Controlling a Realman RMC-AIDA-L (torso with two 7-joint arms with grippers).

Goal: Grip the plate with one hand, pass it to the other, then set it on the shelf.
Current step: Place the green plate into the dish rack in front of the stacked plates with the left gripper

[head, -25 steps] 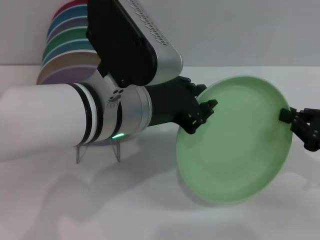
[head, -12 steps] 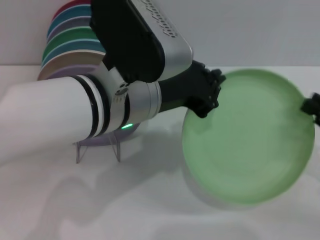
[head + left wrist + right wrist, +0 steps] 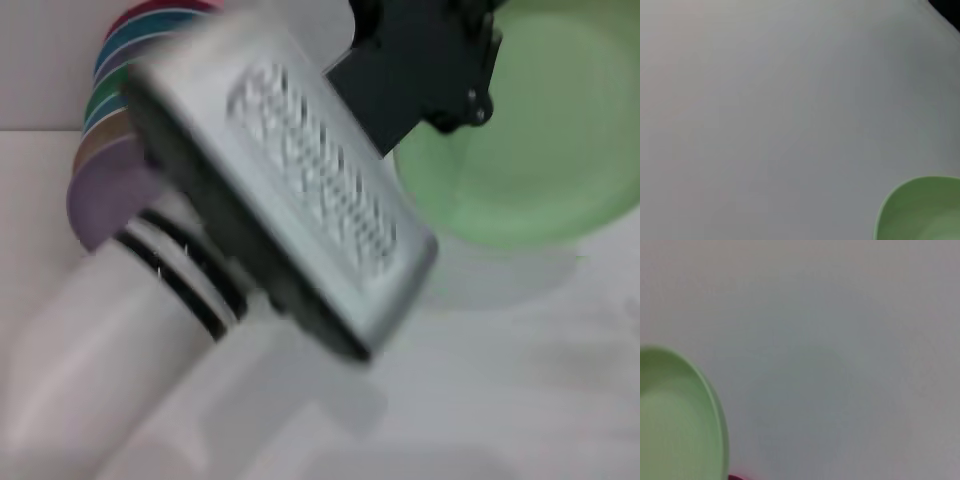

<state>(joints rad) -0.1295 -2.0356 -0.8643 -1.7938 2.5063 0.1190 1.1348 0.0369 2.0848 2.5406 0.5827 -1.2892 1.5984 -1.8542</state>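
I see the left hand (image 3: 455, 95) clamped on the rim of the plate (image 3: 540, 140), raised above the desk (image 3: 520, 380); right hand unseen.

Even, soft bright light, no glare; head view heavily motion-blurred on left arm (image 3: 250, 240) mid-frame, faint shadow under plate (image 3: 540, 140) at right; both wrist views soft, defocused.
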